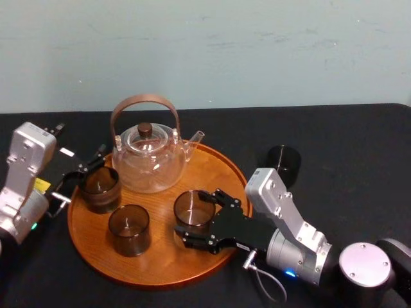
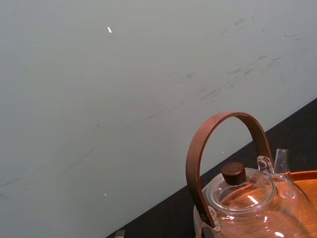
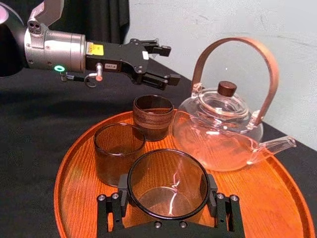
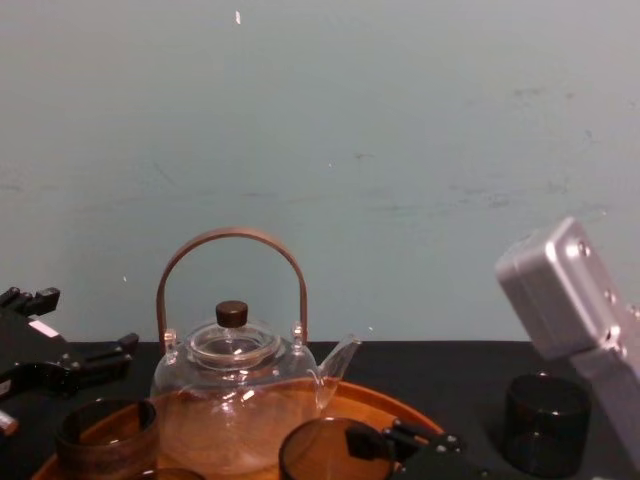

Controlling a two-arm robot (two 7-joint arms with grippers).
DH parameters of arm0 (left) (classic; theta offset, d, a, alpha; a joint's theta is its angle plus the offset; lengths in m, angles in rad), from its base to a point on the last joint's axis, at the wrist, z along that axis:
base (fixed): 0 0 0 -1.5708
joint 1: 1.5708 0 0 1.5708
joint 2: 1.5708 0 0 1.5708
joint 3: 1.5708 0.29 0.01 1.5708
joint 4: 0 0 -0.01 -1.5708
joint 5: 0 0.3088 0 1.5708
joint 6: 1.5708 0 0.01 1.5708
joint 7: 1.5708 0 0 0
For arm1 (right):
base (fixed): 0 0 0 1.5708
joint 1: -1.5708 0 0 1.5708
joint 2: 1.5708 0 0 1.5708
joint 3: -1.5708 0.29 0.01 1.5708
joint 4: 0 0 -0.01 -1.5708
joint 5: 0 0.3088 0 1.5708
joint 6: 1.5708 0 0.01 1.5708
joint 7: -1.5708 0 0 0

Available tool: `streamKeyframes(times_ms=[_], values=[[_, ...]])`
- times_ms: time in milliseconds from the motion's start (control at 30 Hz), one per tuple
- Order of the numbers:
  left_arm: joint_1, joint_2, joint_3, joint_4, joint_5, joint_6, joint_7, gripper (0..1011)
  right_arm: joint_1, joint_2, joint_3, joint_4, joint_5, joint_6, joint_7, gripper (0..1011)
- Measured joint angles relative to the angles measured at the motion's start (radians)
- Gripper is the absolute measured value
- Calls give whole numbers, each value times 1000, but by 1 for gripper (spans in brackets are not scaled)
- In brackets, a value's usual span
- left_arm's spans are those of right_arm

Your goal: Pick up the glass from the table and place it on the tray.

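Note:
The glass (image 1: 192,212), clear with a brown tint, is over the right part of the round wooden tray (image 1: 221,168). My right gripper (image 1: 198,218) is shut on it. In the right wrist view a finger (image 3: 120,194) presses each side of the glass (image 3: 168,191). I cannot tell whether its base touches the tray (image 3: 74,178). My left gripper (image 1: 83,174) is open at the tray's left rim, just above and beside a darker glass (image 1: 99,188), with nothing between its fingers. The right wrist view shows the left gripper (image 3: 161,63) over that darker glass (image 3: 152,116).
A glass teapot (image 1: 149,160) with a brown arched handle stands at the back of the tray. A further brown glass (image 1: 129,229) sits at the tray's front left. A dark glass (image 1: 284,163) stands on the black table, right of the tray. A pale wall rises behind.

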Motion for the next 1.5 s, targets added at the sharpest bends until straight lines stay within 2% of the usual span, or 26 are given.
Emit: streamKeyframes(times_ms=[367, 767, 1500], values=[[0, 0, 0, 0, 0, 0, 0, 1001, 26, -27, -23, 66, -1, -23, 16, 908], [0, 0, 0, 0, 0, 0, 0, 1001, 41, -45, -38, 115, 7, -21, 26, 908], [0, 0, 0, 0, 0, 0, 0, 1001, 44, -50, -39, 122, 13, -11, 26, 908]])
